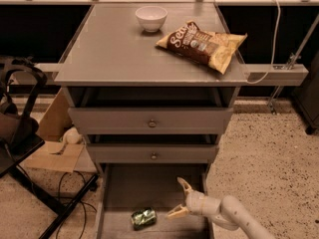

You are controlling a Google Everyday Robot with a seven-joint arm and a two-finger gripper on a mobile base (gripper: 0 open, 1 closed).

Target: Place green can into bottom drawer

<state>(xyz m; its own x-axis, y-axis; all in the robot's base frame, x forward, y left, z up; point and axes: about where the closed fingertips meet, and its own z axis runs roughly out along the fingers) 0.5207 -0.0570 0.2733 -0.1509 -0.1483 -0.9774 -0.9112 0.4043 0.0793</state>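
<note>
The green can (143, 217) lies on its side on the floor of the bottom drawer (130, 188), which is pulled out at the foot of the grey cabinet. My gripper (178, 198) is open and empty, its two pale fingers spread apart. It hangs over the right part of the drawer, a short way right of the can and apart from it. My white arm (234, 215) comes in from the lower right.
The two upper drawers with round knobs (152, 124) stand slightly open above. On the cabinet top are a white bowl (151, 18) and a chip bag (202, 43). A black chair (20, 133), a cardboard box (52, 153) and cables (67, 183) are on the left.
</note>
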